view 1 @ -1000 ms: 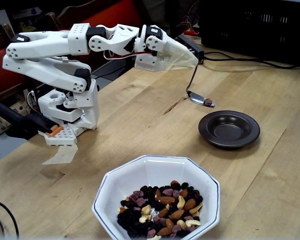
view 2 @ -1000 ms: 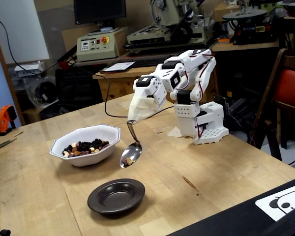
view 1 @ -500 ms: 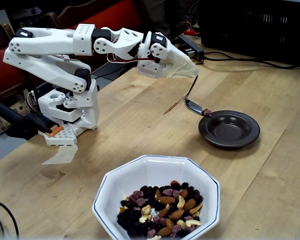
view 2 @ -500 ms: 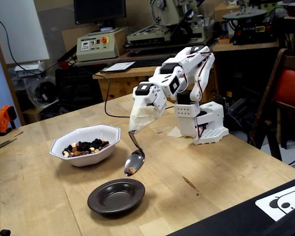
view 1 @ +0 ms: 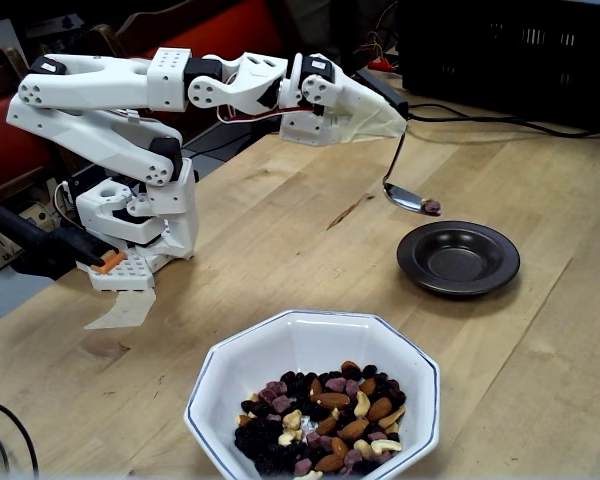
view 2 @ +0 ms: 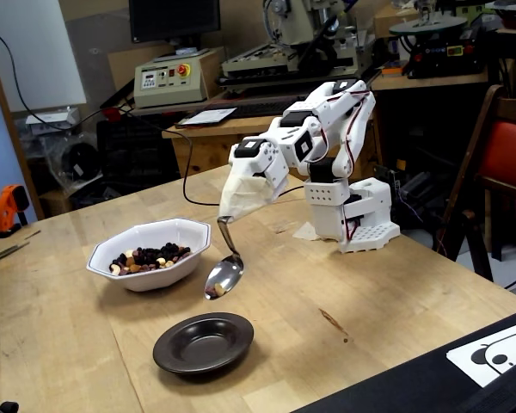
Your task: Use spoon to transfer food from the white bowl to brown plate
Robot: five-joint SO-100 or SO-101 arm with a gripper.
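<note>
My gripper [view 1: 392, 122] is wrapped in pale tape and is shut on the handle of the silver spoon [view 1: 408, 196]; it also shows in another fixed view [view 2: 232, 215]. The spoon [view 2: 224, 275] hangs with its bowl facing up in the air just beside and above the rim of the brown plate [view 1: 458, 258], and a little food [view 1: 431, 206], purple-pink and pale, lies in its bowl. The brown plate [view 2: 203, 342] looks empty. The white bowl [view 1: 242, 358] holds the food [view 1: 325, 420], a trail mix of almonds, cashews and raisins. In the other view the bowl [view 2: 146, 266] stands apart from the plate.
The arm's white base [view 1: 140, 225] stands on the wooden table [view 1: 280, 250]. A black crate [view 1: 520, 50] and cables lie at the table's far edge in one view. A black mat with a printed sheet [view 2: 499, 353] lies at the table corner in the other.
</note>
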